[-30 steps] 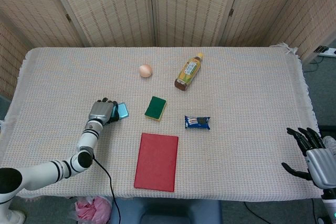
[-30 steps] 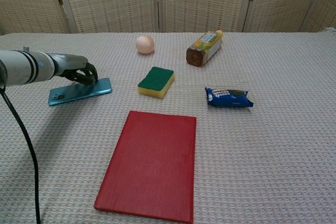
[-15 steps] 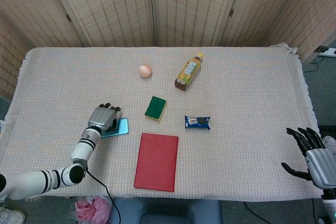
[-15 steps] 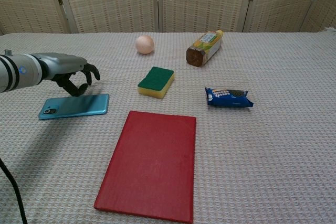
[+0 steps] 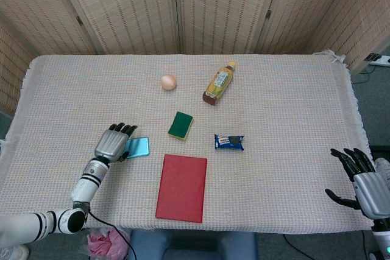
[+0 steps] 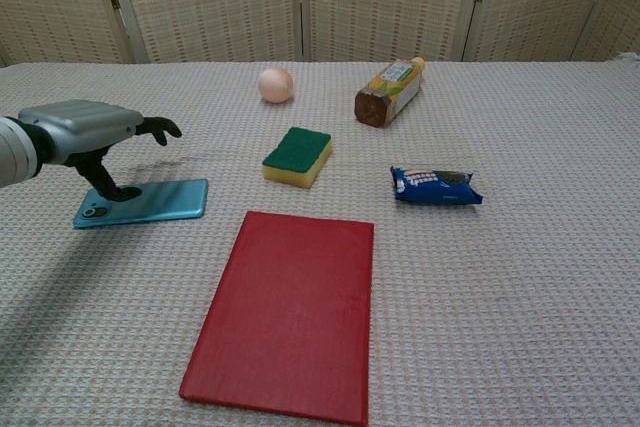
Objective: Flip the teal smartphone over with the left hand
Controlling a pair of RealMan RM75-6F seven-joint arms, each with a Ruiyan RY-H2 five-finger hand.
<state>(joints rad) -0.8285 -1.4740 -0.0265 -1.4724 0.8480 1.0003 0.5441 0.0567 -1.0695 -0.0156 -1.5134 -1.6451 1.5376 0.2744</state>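
- Head view: seen at lower left of the frame, the left hand (image 5: pixel 112 143), metal-grey with dark fingers spread, holding nothing, partly over the near end of the teal smartphone (image 5: pixel 138 147).
- Phone lying flat on the woven cloth of the table (image 5: pixel 286 89), left of centre, just beside the upper left corner of the red book (image 5: pixel 181 187); back side with camera lens turned up, so judged flipped already.
- At lower right edge, the right hand (image 5: pixel 364 184), fingers apart and empty, parked off the table, presumably idle for a left-hand job.
- Chest view: at left edge, left hand (image 6: pixel 85 137) raised above the phone (image 6: pixel 142 201), thumb hanging down to touch or nearly touch the glossy slab; contact hard to tell.
- Nearby: soft green-and-yellow sponge (image 6: pixel 298 156), crinkly blue snack packet (image 6: pixel 435 186), smooth round egg (image 6: pixel 276 84), amber bottle (image 6: pixel 389 91) lying on its side.
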